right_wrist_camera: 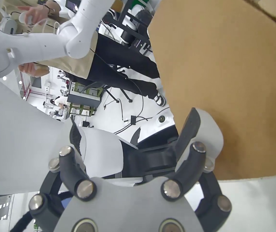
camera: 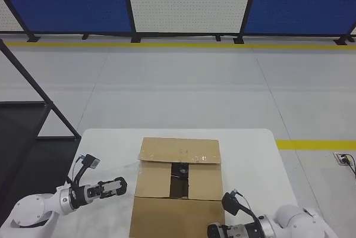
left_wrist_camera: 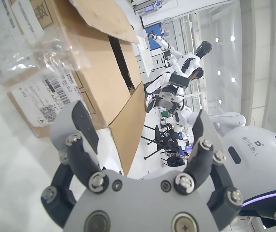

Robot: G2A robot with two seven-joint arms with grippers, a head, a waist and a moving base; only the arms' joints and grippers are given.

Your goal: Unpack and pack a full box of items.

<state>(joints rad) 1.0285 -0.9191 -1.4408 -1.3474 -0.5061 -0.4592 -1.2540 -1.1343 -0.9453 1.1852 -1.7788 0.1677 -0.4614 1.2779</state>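
Note:
A brown cardboard box (camera: pixel 178 178) stands in the middle of the white table (camera: pixel 249 149), its flaps partly folded in with a dark gap (camera: pixel 179 178) between them. The near flap (camera: pixel 176 217) hangs toward the front edge. My left gripper (camera: pixel 113 187) sits left of the box, open and empty, facing its labelled side (left_wrist_camera: pixel 43 90). My right gripper (camera: pixel 214 231) is at the front edge by the near flap (right_wrist_camera: pixel 225 73), open, with nothing between its fingers (right_wrist_camera: pixel 188 126).
Loose clear tape (left_wrist_camera: pixel 43 49) hangs off the box's labelled side. A black frame stand (camera: pixel 23 113) stands left of the table. Bare table lies to the right of the box. A yellow floor line (camera: pixel 320 144) runs beyond.

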